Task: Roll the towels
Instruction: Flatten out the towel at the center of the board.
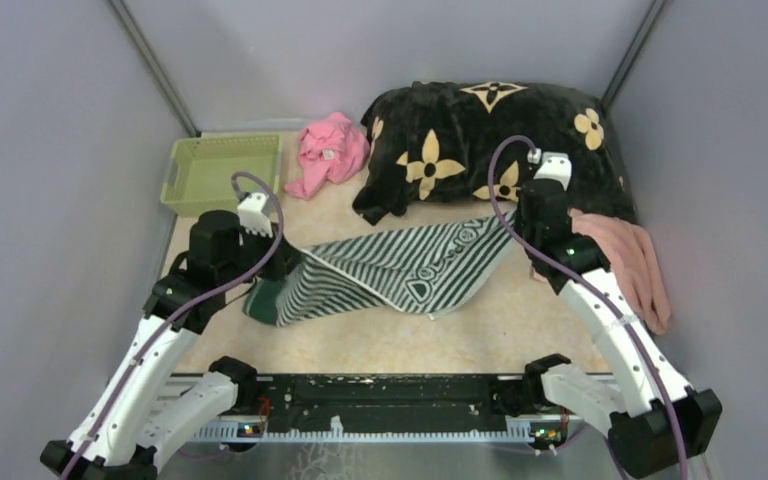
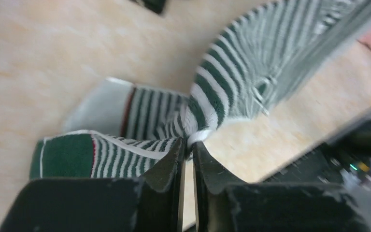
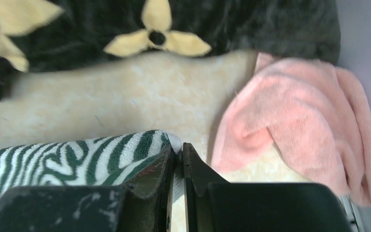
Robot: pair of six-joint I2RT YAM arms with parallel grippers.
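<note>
The green striped towel (image 1: pixel 410 265) is held stretched above the desk (image 1: pixel 520 330). The left gripper (image 2: pixel 187 145) and the right gripper (image 3: pixel 178 147) are each closed on one corner. The pink towel (image 3: pixel 294 121) lies crumpled just beside the right gripper, and the black blanket (image 1: pixel 480 130) lies behind.

so the dark green striped terry towel (image 1: pixel 400 265) hangs above mid table (image 1: pixel 520 320), black flowered blanket (image 1: pixel 490 140) right behind it, pale salmon-pink terry towel (image 1: pixel 635 262) off to the right
</note>
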